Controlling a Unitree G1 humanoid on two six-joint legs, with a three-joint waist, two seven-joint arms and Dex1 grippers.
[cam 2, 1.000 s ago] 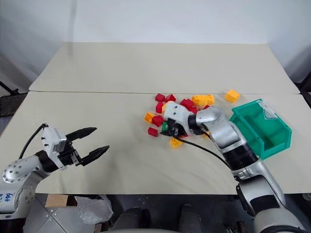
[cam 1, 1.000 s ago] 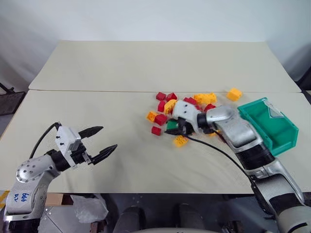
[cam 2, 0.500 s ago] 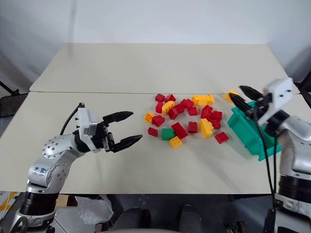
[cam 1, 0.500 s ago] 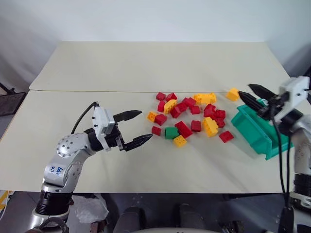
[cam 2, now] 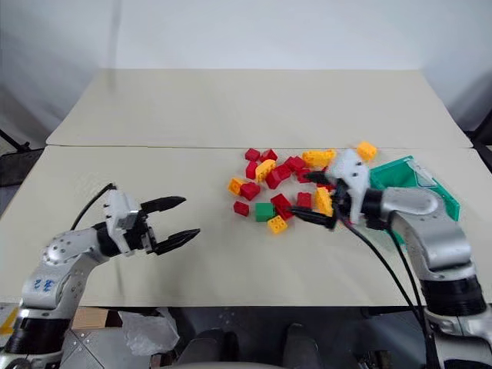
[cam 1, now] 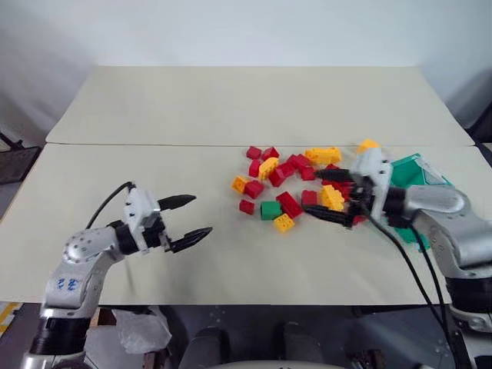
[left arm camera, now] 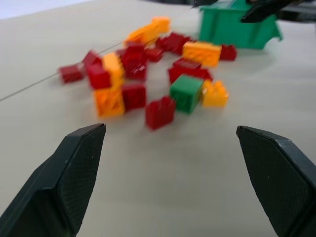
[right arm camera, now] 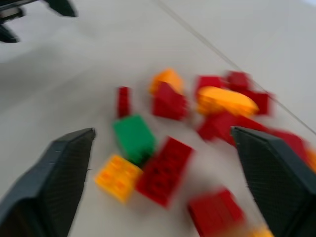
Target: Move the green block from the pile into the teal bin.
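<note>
My left gripper [cam 1: 187,217] hangs nearest me over bare table [cam 1: 231,115], at about eight o'clock from the pile [cam 1: 304,183], its jaws wide and empty; it has drawn back toward me from where it reached half a second ago. Farther out, my right gripper [cam 1: 334,197] has swung in from the bin's rim to the three o'clock side of the pile, jaws spread wide with nothing between them, one fingertip low beside a yellow brick [cam 1: 332,197] and the other above the red ones. A second ago these same jaws stood narrower, down among the bricks at the green block [cam 1: 270,210]; now that block lies bare on the table at the pile's six o'clock edge, touching a small yellow brick [cam 1: 284,223] and a red one [cam 1: 290,204]. Beyond and to the right, at three o'clock from the pile, the teal bin [cam 2: 442,204] shows no green block that I can see. I judge the first grasp came away with nothing, so the pickup is still to do, and my right jaws are open and turned back toward the block for another try.
</note>
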